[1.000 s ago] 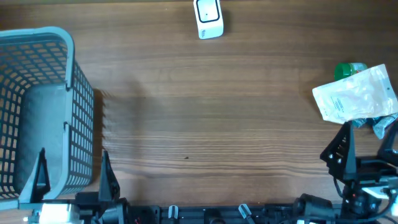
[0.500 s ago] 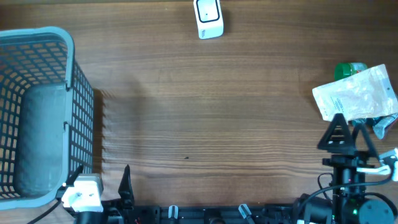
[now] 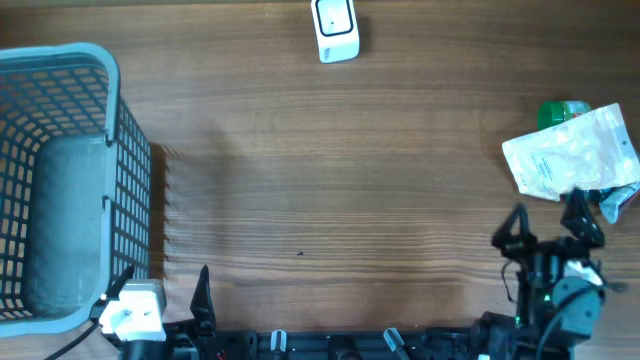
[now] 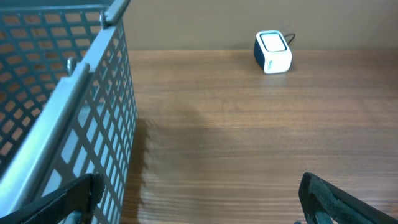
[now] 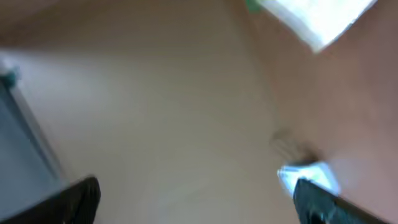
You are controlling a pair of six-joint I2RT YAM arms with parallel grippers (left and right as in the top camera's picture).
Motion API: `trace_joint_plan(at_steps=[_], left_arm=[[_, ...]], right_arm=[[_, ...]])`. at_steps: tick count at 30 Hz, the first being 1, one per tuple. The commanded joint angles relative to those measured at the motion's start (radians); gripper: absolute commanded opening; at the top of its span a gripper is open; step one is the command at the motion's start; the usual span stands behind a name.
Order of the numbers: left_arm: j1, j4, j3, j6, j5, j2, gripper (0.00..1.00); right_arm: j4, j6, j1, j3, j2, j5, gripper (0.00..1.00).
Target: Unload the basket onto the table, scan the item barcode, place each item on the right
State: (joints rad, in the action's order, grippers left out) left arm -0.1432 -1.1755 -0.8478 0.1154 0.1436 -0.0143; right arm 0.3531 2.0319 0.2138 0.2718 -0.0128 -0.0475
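Packet [image 3: 572,152]: white and flat, at the far right of the tabletop [image 3: 350,180], partly covering a green item [image 3: 558,112] and a blue wrapper [image 3: 615,200].
Right gripper [image 3: 548,222]: jaws released and empty, raised well above the table, short of the packet.
Left gripper [image 3: 160,285]: jaws released and empty, beside the basket [image 3: 110,130].
Scanner [image 3: 335,30]: at the far edge, centre, well apart from the packet.
Grasp: I'd pinch a free edge clear of the printed patch and lift the packet alone.
Presentation: print turned toward the scanner's window, film kept flat.
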Motion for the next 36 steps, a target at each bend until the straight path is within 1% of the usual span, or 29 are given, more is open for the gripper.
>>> trace_joint_plan(at_steps=[1,2,3,4,5,6,8,11,12,16,17,19,24,36], left_arm=[[0.006,0.005,-0.002,0.012,-0.003,0.006,1.00],[0.006,0.005,-0.002,0.012,-0.003,0.006,1.00],[0.006,0.005,-0.002,0.012,-0.003,0.006,1.00],[0.006,0.005,-0.002,0.012,-0.003,0.006,1.00],[0.006,0.005,-0.002,0.012,-0.003,0.006,1.00],[0.006,0.005,-0.002,0.012,-0.003,0.006,1.00],[0.006,0.005,-0.002,0.012,-0.003,0.006,1.00],[0.006,0.005,-0.002,0.012,-0.003,0.006,1.00],[0.006,0.005,-0.002,0.012,-0.003,0.006,1.00],[0.006,0.005,-0.002,0.012,-0.003,0.006,1.00],[0.006,0.005,-0.002,0.012,-0.003,0.006,1.00],[0.006,0.005,-0.002,0.012,-0.003,0.006,1.00],[0.006,0.005,-0.002,0.012,-0.003,0.006,1.00],[0.006,0.005,-0.002,0.012,-0.003,0.006,1.00]], right_arm=[[-0.354,-0.220,-0.042,-0.153,0.009,0.066,1.00],[-0.441,-0.334,-0.052,-0.181,0.009,0.051,1.00],[-0.488,-0.444,-0.066,-0.195,0.009,0.044,1.00],[-0.502,-0.508,-0.074,-0.198,0.009,0.040,1.00],[-0.517,-0.714,-0.098,-0.198,0.009,0.038,1.00],[-0.517,-0.836,-0.109,-0.200,0.009,0.039,1.00],[-0.518,-1.019,-0.118,-0.210,0.009,0.039,1.00],[-0.508,-1.234,-0.136,-0.270,0.010,0.045,1.00],[-0.446,-1.300,-0.146,-0.267,0.010,0.038,1.00],[-0.356,-1.503,-0.150,-0.267,0.010,0.040,1.00],[-0.359,-1.586,-0.150,-0.267,0.010,0.068,1.00],[-0.355,-1.693,-0.152,-0.267,0.010,0.101,1.00],[-0.355,-1.850,-0.160,-0.267,0.010,0.109,1.00],[-0.355,-1.848,-0.160,-0.267,0.005,0.102,1.00]])
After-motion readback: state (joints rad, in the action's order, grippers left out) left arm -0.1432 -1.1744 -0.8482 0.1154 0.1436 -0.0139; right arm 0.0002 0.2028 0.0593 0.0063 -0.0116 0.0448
